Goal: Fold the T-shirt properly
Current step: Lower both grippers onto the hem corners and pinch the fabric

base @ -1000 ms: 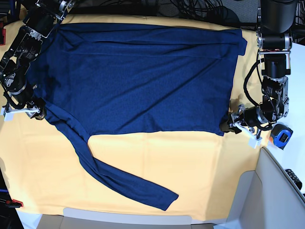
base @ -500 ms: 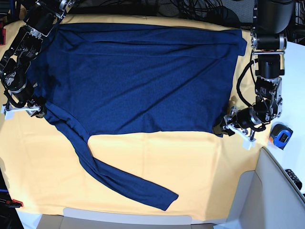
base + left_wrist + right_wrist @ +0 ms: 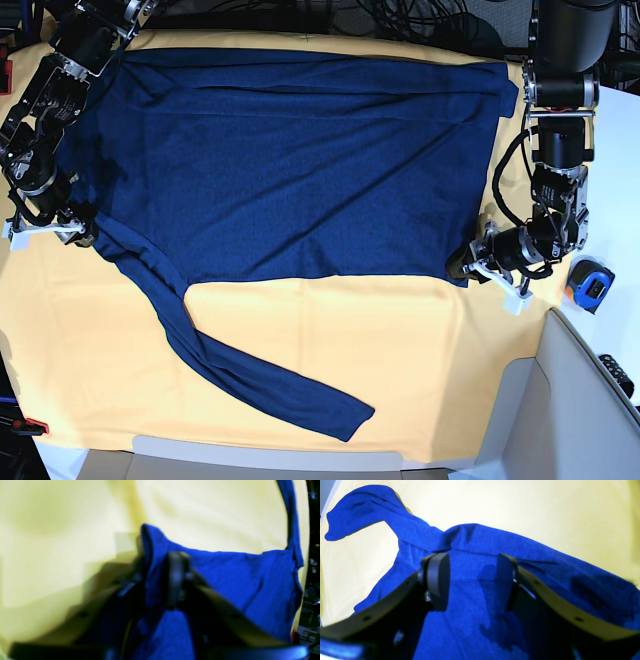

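The dark navy T-shirt (image 3: pixel 300 160) lies spread flat on the yellow cloth (image 3: pixel 400 350), with one long sleeve (image 3: pixel 250 375) trailing toward the front. My left gripper (image 3: pixel 466 268) is at the shirt's lower right corner. The left wrist view is blurred, but the gripper (image 3: pixel 157 577) looks shut on a raised pinch of the shirt's edge (image 3: pixel 225 575). My right gripper (image 3: pixel 85 236) is at the shirt's left edge by the sleeve's root. In the right wrist view it (image 3: pixel 472 580) is open, its fingers (image 3: pixel 437 580) hovering above the flat shirt fabric (image 3: pixel 475 542).
A blue and black tape measure (image 3: pixel 590 285) lies right of the left arm. A white surface (image 3: pixel 590 400) and a black remote (image 3: pixel 620 372) are at the front right. Cables (image 3: pixel 400 15) run along the back. A small red item (image 3: pixel 30 427) sits at the front left.
My left gripper has moved left onto the shirt's lower right corner. The right arm has barely moved.
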Robot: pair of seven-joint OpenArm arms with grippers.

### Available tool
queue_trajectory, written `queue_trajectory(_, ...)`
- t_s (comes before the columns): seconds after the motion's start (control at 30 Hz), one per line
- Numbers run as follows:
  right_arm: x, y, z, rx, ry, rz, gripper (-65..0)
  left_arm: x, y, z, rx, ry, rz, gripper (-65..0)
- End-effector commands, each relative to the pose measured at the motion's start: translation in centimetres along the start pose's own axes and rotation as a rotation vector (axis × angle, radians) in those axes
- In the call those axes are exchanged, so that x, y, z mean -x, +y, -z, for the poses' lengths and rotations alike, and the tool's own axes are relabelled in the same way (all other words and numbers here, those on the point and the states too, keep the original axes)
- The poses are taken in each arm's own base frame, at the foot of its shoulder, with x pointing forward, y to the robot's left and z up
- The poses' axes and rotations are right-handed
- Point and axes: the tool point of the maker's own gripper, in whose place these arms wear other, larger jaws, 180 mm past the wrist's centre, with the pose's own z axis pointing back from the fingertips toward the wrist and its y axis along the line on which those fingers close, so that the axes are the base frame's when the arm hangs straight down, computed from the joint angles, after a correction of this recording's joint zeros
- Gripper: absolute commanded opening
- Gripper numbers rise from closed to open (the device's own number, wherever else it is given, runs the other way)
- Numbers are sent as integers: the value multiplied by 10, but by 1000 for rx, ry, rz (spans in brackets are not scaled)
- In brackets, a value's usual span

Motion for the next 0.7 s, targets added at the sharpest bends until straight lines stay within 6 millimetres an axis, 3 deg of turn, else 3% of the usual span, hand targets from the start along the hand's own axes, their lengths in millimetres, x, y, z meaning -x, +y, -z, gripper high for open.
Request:
queue_trajectory(0.0,-18,7,-4,-20,-51,-16,-366,-18,-5,-5,11,-41,16,-629)
queue_trajectory(0.17,-21,7,-3,-21,-51,-12,-366,-16,-5,-4,9,-36,19,-650)
queue_trajectory(0.4,-60,8,10,-34,-65,-20,-363,-14,-4,-4,8,-33,18,-650)
queue_trajectory(0.53,-74,21,23,-89,-33,-139,-362,-11,-5,-2,6,-20,28,-650)
queue_trajectory(0.67,-75,40,48,-126,40,-281,-361,-8,-6,0,5,-8,37,-650)
